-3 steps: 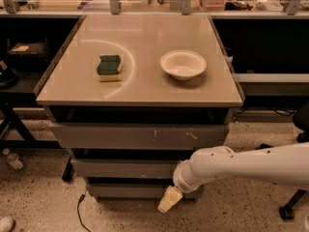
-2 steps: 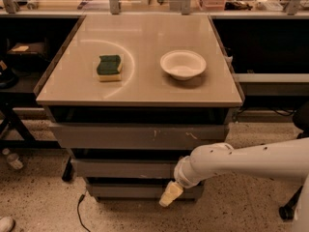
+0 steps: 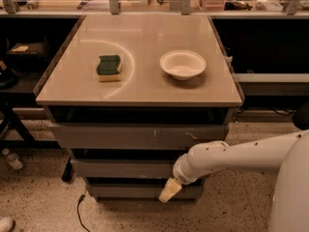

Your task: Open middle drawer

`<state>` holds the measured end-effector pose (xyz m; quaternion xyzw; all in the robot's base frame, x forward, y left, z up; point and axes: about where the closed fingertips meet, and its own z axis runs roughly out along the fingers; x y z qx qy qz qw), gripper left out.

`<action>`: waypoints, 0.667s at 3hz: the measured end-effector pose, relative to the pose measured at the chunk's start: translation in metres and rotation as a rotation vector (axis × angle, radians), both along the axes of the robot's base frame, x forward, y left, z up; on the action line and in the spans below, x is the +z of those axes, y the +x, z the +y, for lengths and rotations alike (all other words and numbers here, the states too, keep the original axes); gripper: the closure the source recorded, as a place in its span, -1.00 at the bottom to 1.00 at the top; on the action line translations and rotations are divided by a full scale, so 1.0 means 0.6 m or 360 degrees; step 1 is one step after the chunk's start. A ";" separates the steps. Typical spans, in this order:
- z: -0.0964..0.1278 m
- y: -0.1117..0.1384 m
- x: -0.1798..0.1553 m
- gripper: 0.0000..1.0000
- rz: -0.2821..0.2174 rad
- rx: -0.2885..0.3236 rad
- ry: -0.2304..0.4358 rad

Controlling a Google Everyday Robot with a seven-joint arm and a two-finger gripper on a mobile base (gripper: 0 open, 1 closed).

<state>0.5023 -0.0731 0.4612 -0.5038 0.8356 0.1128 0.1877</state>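
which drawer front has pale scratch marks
The top drawer, tallest, just under the tabletop; middle drawer and bottom drawer look plain. The tool hangs low, by the bottom drawer.

You've got a speckled floor (image 3: 38, 197) with a black cable (image 3: 80, 212) on it, dark shelving (image 3: 21, 66) left and right, and a cluttered bench (image 3: 96, 5) behind the surface (image 3: 145, 83). Warm light.

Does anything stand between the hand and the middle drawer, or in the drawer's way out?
Nothing visible. The hand sits just below the middle drawer front, near its right end; only the robot's own arm crosses before it.
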 end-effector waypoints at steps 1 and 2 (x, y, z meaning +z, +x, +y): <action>-0.003 0.017 -0.012 -1.00 -0.0009 -0.0011 -0.0007; -0.003 0.033 -0.030 -1.00 -0.0012 -0.0014 -0.0006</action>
